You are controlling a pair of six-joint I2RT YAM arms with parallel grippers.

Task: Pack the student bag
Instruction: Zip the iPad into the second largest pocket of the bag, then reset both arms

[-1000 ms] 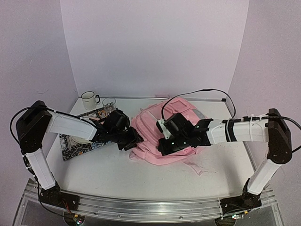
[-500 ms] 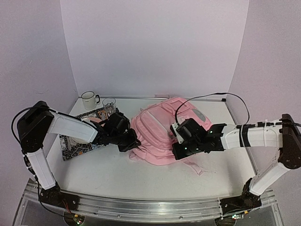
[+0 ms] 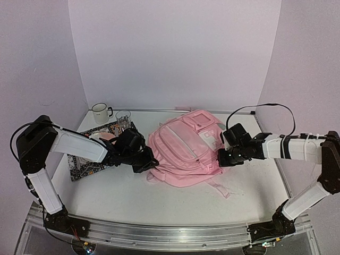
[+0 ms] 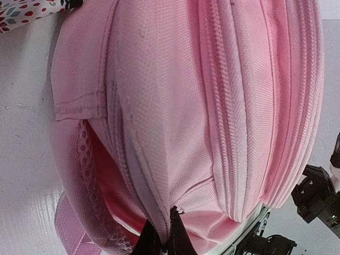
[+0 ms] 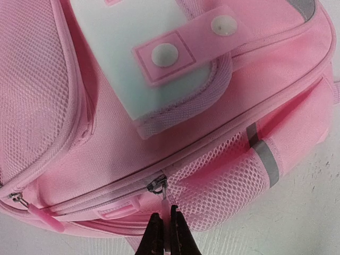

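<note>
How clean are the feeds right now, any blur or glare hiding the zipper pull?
Top external: even light, sharp, only soft shadows beside the student bag. Right wrist: zipper pull in focus, no glare, right hand dark but clear. Left wrist: fabric weave crisp, evenly lit.

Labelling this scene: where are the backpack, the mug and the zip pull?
backpack (image 3: 180, 144), top external view, front panel
mug (image 3: 99, 116), top external view, its side
zip pull (image 5: 165, 204), right wrist view, pink tab

The jaws pinch the student bag (image 5: 101, 135) zip pull (image 5: 166, 211)
</note>
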